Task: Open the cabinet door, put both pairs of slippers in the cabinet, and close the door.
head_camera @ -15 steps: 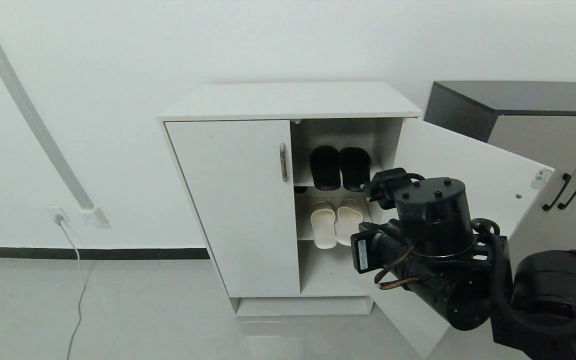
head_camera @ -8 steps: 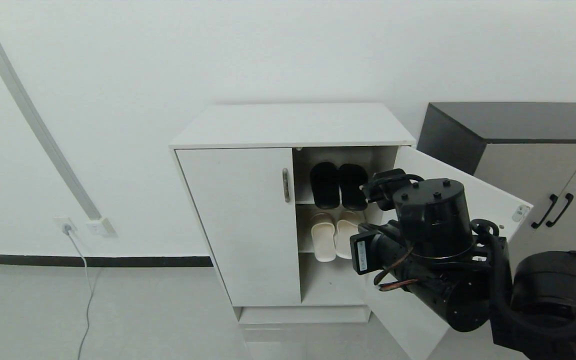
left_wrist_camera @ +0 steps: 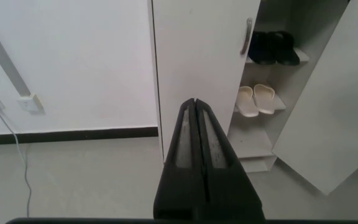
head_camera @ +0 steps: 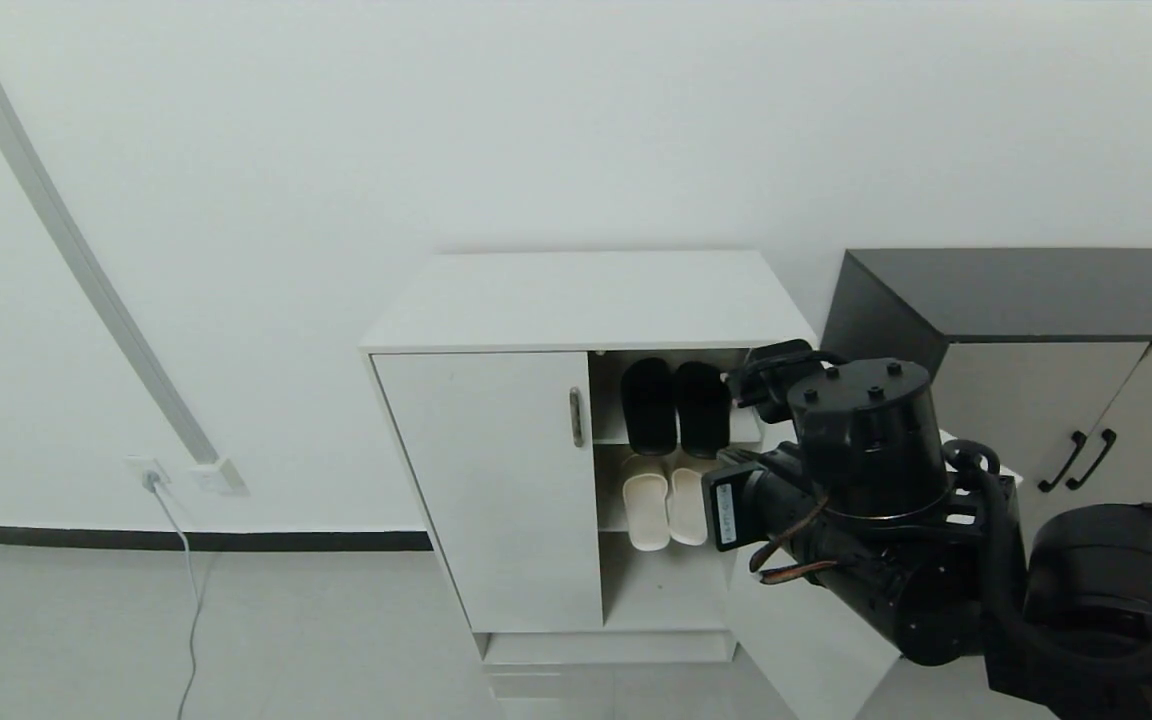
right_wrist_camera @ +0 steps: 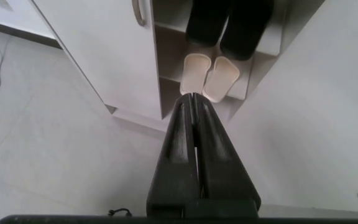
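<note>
Cabinet [head_camera: 576, 300]: white, two doors, standing on the tiled floor against the white wall. Left door [head_camera: 491, 480] shut, with an upright metal handle [head_camera: 576, 417] at its inner edge. Right door [left_wrist_camera: 334, 106] swung wide open towards the robot, hinged on the cabinet's right side.

Slippers: both pairs are inside the open right half. Black slippers [head_camera: 676, 405] lie on the upper shelf, side by side and touching, toes pointing in. White slippers [head_camera: 664, 497] lie on the middle shelf directly beneath them, also side by side, heels at the shelf's front edge. One more compartment sits below the white pair.

Left gripper [left_wrist_camera: 194, 101]: fingers pressed flat together, nothing between them. It hangs in free air in front of the shut left door, well apart from the cabinet, pointing towards it.

Right gripper [right_wrist_camera: 193, 95]: fingers likewise closed on each other and holding nothing. It points at the open half, tips lined up with the white pair but well short of the shelf, with the open door just beside it. In the head view the right arm [head_camera: 866, 480] stands in front of the open door and covers its upper part.

Surroundings: a dark-topped grey cabinet [head_camera: 1036, 290] with black handles [head_camera: 1081, 460] stands just right of the white one. On the wall to the left are a slanting cable duct [head_camera: 66, 240] and a socket [head_camera: 146, 472] with a grey cable [head_camera: 191, 600] hanging to the floor. A black skirting strip [head_camera: 186, 540] runs along the wall's foot.
</note>
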